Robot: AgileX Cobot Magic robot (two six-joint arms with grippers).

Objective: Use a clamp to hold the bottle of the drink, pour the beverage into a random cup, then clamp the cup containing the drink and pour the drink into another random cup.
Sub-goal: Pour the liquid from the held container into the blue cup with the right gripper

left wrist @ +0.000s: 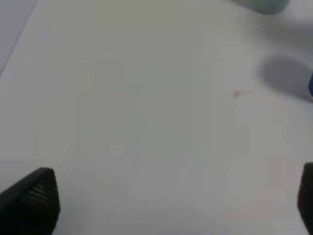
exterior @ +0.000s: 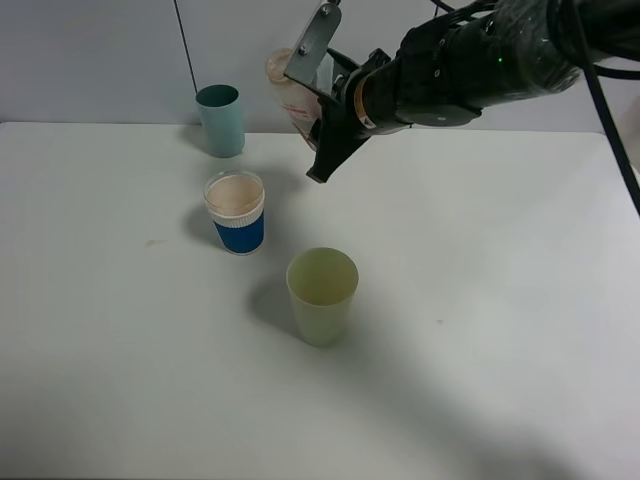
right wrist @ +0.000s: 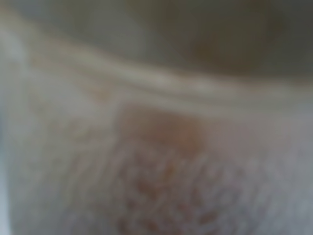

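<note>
My right gripper (exterior: 312, 105) is shut on the drink bottle (exterior: 288, 92), a pale pinkish bottle held tilted in the air at the back of the table, between the teal cup (exterior: 221, 120) and the arm. The bottle fills the right wrist view (right wrist: 156, 161) as a blur. A blue-and-white cup (exterior: 236, 212) below and left of the bottle holds pinkish drink. A pale green cup (exterior: 322, 296) stands in front and looks empty. My left gripper (left wrist: 171, 205) is open and empty over bare table; it is out of the exterior view.
The white table (exterior: 480, 300) stretches wide to the right and front of the cups. A small stain (exterior: 152, 241) lies left of the blue-and-white cup and also shows in the left wrist view (left wrist: 239, 94). A grey wall stands behind the table.
</note>
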